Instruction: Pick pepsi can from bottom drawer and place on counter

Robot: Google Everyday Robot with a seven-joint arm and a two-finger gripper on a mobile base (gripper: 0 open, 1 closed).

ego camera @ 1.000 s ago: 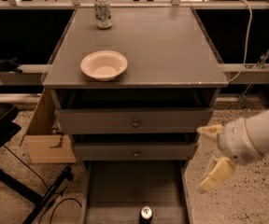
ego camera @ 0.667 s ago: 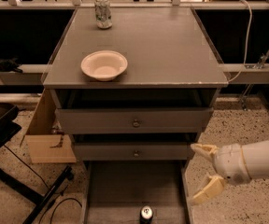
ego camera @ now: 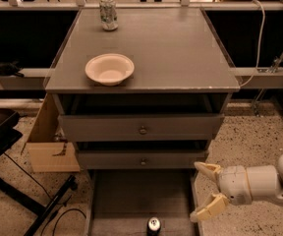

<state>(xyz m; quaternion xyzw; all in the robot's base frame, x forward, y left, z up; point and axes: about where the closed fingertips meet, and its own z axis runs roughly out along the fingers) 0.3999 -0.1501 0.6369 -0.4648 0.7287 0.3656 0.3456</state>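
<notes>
The pepsi can (ego camera: 154,225) stands upright near the front of the open bottom drawer (ego camera: 131,195), seen from above with its silver top showing. My gripper (ego camera: 204,191) is open, its two cream fingers spread, pointing left at the drawer's right side wall. It is right of the can and a little above it, touching nothing. The counter (ego camera: 171,48) is the grey top of the cabinet above.
A white bowl (ego camera: 109,69) sits on the counter's front left. A pale silver-green can (ego camera: 108,13) stands at its back left. Two knobbed drawers (ego camera: 141,130) are shut. A cardboard box (ego camera: 48,141) and a black stand (ego camera: 14,181) are at the left.
My gripper has moved down and to the left, from beside the middle drawer to the bottom drawer's right wall. It stays open. The can has not moved.
</notes>
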